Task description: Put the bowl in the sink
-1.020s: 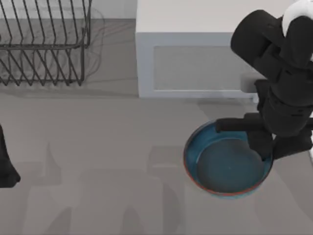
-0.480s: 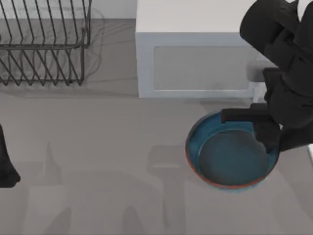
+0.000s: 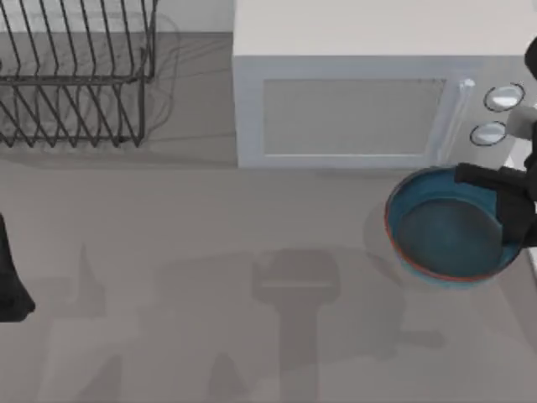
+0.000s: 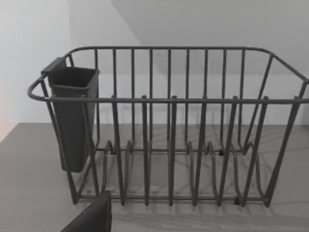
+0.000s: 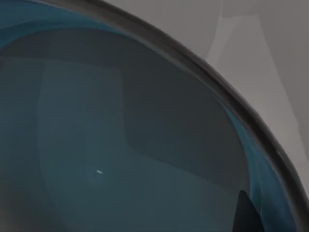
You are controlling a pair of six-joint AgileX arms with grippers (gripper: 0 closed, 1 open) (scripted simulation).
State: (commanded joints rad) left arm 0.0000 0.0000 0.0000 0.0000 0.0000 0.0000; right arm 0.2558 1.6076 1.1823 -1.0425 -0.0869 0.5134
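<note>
The round, shallow blue-glazed bowl (image 3: 449, 225) with its thin reddish-brown rim sits at the right side of the table, mouth facing up, just in front of the microwave; being round, it has no long axis to speak of. Its inside is a darker, smooth grey-blue, seen close up in the right wrist view (image 5: 120, 145) with a glossy sheen and a dark rim curving round it. The black right gripper (image 3: 508, 201) is pinching the bowl at its right edge, one finger (image 3: 482, 175) lying across the far rim. The grey table (image 3: 210, 294) is matte and plain. At its left edge the left arm (image 3: 10, 281) sits parked. Farther back stands the boxy white microwave (image 3: 352, 92) with two round knobs, and at the far left a dark wire dish rack (image 4: 169, 130) with a dark square cup (image 4: 72, 116) hung inside one end.
</note>
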